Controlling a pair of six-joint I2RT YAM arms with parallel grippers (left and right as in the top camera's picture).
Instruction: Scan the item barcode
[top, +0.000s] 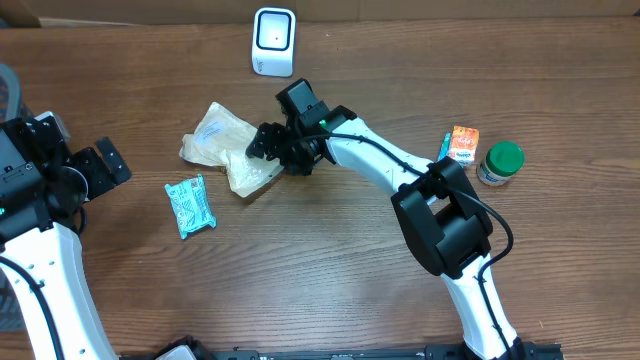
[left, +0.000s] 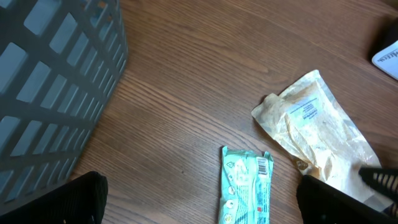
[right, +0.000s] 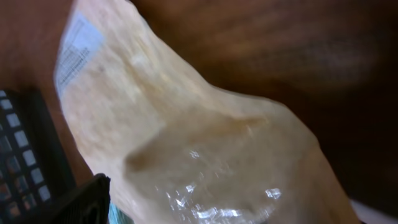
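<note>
Overhead: right end effector (top: 262, 150) at beige pouch (top: 215, 130), grip unclear; left end effector (top: 112, 163) open.

The table (top: 330, 270) is showing brown wood grain with darker streaks, while the pouch (top: 222, 140) is gleaming a glossy pale tan and carrying a white label with fine dark print. The packet (top: 190, 206) is showing mint green with white patches and a small striped barcode, and the basket (left: 50, 74) is showing a grey square lattice. The scanner (top: 273, 40) is showing white around a dark window, the carton (top: 461, 143) is glowing orange, and the jar (top: 500, 163) is wearing a green lid
</note>
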